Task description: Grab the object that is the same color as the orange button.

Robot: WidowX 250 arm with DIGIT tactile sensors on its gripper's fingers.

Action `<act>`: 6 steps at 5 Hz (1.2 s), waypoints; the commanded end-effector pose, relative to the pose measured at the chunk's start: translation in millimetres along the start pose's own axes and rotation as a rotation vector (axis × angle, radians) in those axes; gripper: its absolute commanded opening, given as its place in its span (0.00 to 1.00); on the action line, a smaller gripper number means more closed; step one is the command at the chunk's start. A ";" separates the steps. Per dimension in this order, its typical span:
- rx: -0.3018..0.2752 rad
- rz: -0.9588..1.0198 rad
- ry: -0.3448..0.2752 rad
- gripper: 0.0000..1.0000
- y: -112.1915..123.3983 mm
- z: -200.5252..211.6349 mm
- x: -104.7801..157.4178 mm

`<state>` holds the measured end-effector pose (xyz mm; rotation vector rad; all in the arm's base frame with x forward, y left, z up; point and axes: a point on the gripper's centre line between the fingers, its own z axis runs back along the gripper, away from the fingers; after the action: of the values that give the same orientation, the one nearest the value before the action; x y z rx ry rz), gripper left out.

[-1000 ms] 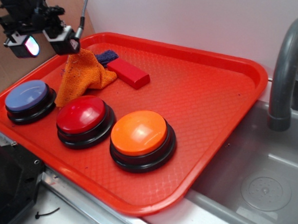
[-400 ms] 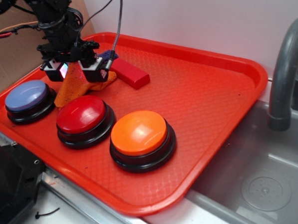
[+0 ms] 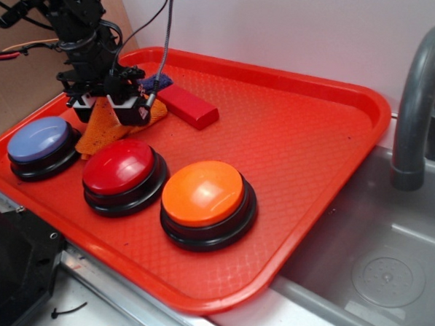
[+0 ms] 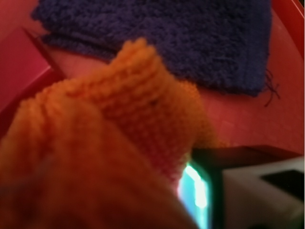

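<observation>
Clearly my tool (image 3: 107, 109) is down on the orange woven rag (image 3: 92, 133), which lies bunched on the red tray (image 3: 311, 136) between the lavender-blue button (image 3: 40, 138) and the red block (image 3: 187, 106), behind the red button (image 3: 120, 166). Wrist view shows a fold of rag (image 4: 119, 129) rising beside one finger pad (image 4: 195, 193); whether I'm clenched on it I cannot tell. The rag matches the orange button (image 3: 203, 193) in colour; lifting remains.

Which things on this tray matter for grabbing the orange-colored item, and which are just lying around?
Part of the job:
orange cloth
orange button
gripper, down over the cloth

Just lying about:
red button
lavender-blue button
red block
dark blue cloth
faucet
</observation>
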<state>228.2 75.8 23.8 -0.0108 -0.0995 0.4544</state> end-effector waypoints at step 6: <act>-0.202 -0.377 -0.074 0.00 -97.6 200.7 1.8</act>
<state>256.1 -17.5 204.3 -0.1692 -0.1278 0.0759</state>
